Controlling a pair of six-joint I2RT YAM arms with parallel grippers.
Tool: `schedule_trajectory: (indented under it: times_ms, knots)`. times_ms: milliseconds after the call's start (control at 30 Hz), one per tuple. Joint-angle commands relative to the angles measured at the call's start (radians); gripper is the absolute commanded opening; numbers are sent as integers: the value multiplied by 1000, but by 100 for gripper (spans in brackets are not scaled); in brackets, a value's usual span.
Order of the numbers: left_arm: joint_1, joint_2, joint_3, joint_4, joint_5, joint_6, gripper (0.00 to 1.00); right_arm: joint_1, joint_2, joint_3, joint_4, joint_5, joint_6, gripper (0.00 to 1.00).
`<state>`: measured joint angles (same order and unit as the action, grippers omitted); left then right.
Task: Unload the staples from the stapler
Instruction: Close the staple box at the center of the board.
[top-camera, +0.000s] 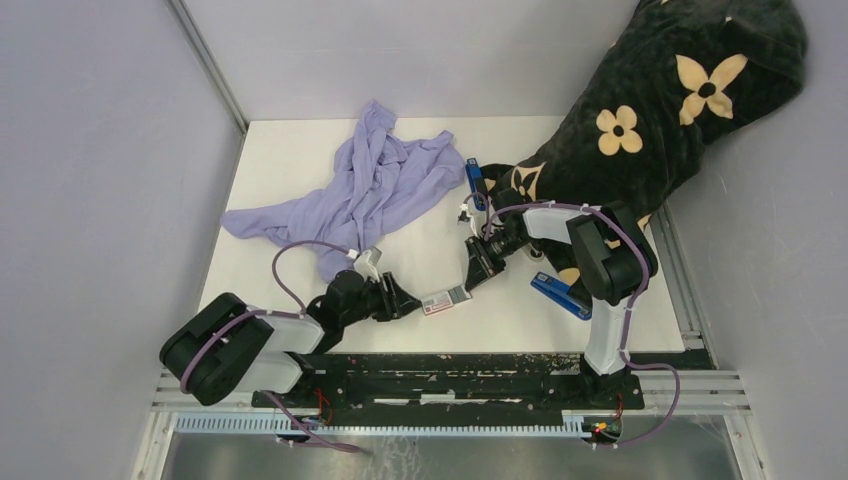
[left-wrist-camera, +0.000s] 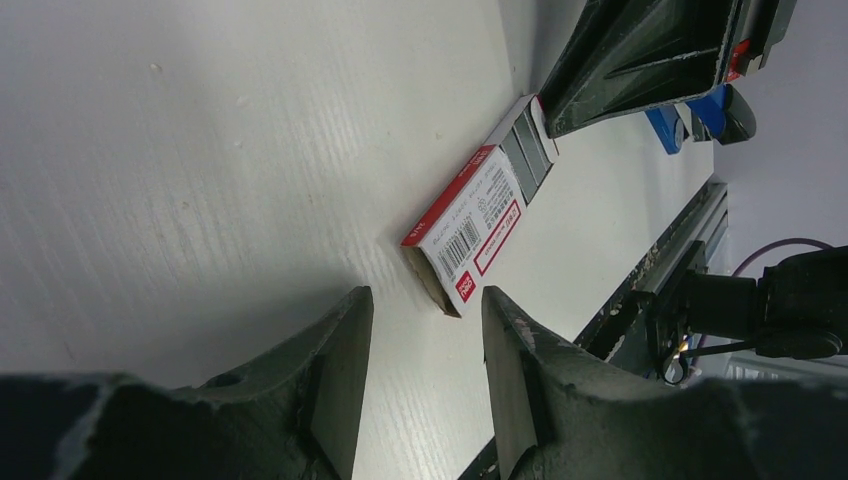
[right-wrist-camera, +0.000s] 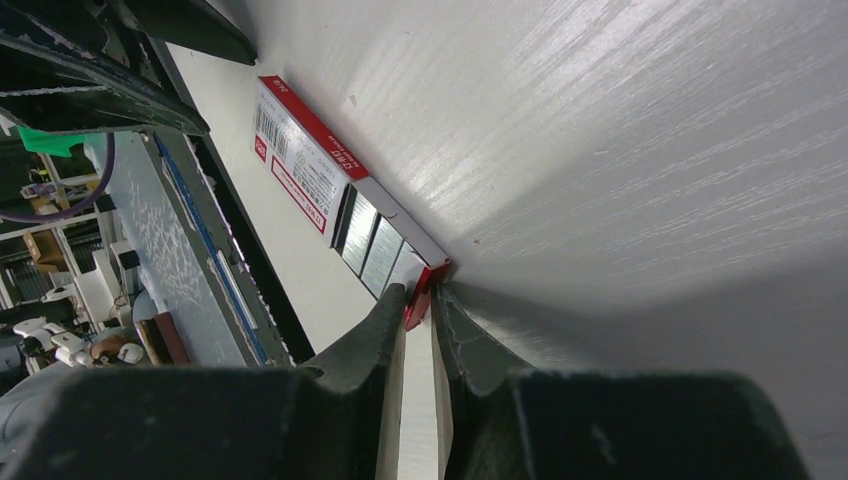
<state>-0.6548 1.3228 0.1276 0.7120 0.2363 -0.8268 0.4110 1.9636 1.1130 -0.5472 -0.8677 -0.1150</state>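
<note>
Right end effector grips box beside staples, blue stapler nearby.

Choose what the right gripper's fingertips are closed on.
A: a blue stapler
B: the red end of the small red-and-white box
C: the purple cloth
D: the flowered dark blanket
B: in the right wrist view the right gripper pinches the red end of the small box, just past the silver staples that show in its open tray.
</note>
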Motion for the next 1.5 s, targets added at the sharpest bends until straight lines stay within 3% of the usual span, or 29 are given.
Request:
schedule_trajectory:
  times_ms: [0,333,767,1067,1467]
  knots:
    - [-15,25,33,1,15,-37,52,12,4,29,8,-10,3,19]
    - [-44,47,53,-35,3,-43,46,30,-14,10,40,10,26,16]
    - [-81,-115,33,-191,-42,-83,50,36,-32,-7,66,19,50,16]
    - [-159,-14,77,-172,-81,-144,47,41,-38,-12,72,22,58,16]
    - [-159,96,134,-196,-71,-100,31,55,-45,-10,67,11,58,16]
